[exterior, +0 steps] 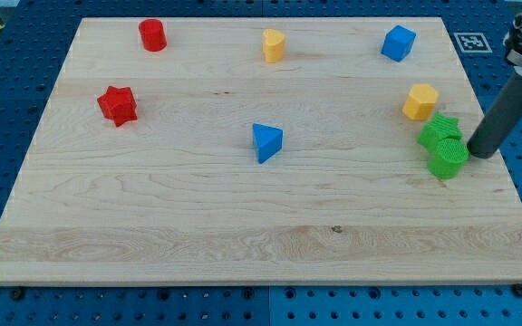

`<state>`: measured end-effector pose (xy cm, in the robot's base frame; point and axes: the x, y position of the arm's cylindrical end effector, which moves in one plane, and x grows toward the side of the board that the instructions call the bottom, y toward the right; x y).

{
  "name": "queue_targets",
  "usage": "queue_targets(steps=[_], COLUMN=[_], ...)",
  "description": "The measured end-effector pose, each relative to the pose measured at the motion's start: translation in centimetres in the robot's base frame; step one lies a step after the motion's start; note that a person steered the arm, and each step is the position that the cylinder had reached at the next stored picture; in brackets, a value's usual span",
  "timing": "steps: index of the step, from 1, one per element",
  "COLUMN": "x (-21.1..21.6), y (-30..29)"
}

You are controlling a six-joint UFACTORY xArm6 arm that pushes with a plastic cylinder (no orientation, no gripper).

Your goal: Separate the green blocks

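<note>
Two green blocks touch at the view's right: a green star (439, 132) above and a green cylinder (449, 159) just below it. My rod comes down from the view's upper right. My tip (480, 154) rests on the board just right of the green cylinder, very close to it or touching.
A yellow hexagon (420, 101) sits just above-left of the green star. A blue cube (398, 43), a yellow block (274, 44) and a red cylinder (153, 34) line the top. A red star (117, 105) is at left, a blue triangle (266, 142) in the middle. The wooden board's right edge (501, 172) is near my tip.
</note>
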<state>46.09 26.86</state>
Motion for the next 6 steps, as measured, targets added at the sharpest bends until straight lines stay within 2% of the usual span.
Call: queue_targets(steps=[1,2,4,6], x=[-1.7,-2.3,0.8,-3.5], y=[1.6,0.4,-10.0,-8.1])
